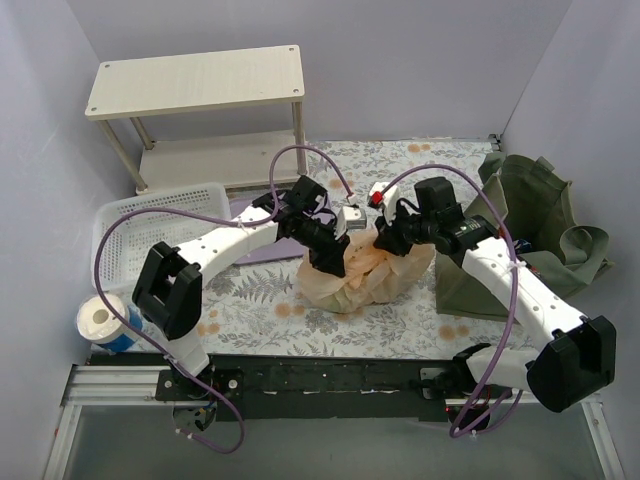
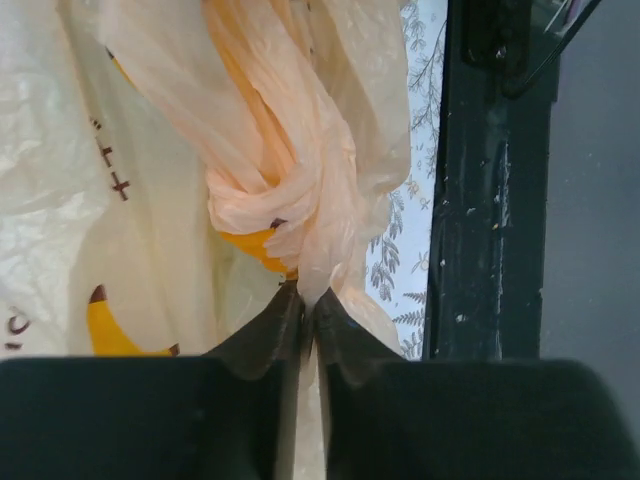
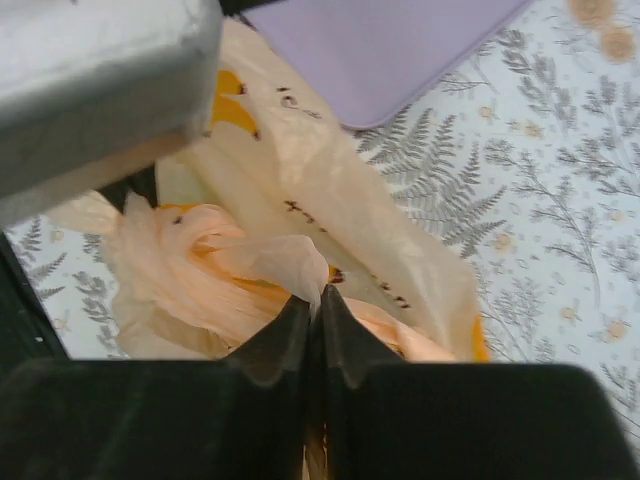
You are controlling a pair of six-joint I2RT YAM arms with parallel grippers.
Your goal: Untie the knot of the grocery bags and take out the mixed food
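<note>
Plastic bag [image 1: 250,300]: knot [image 2: 272,203] by L end effector [image 2: 308,298]

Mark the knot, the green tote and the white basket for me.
knot [image 2: 272,195], left wrist view, middle of the twisted lump.
green tote [image 1: 522,203], top external view, upper fabric side.
white basket [image 1: 165,199], top external view, far rim.

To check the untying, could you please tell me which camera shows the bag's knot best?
The left wrist view: the knot fills mid-frame, sharp. The right wrist shows the knot partly; overhead, the arms largely hide it.
</note>
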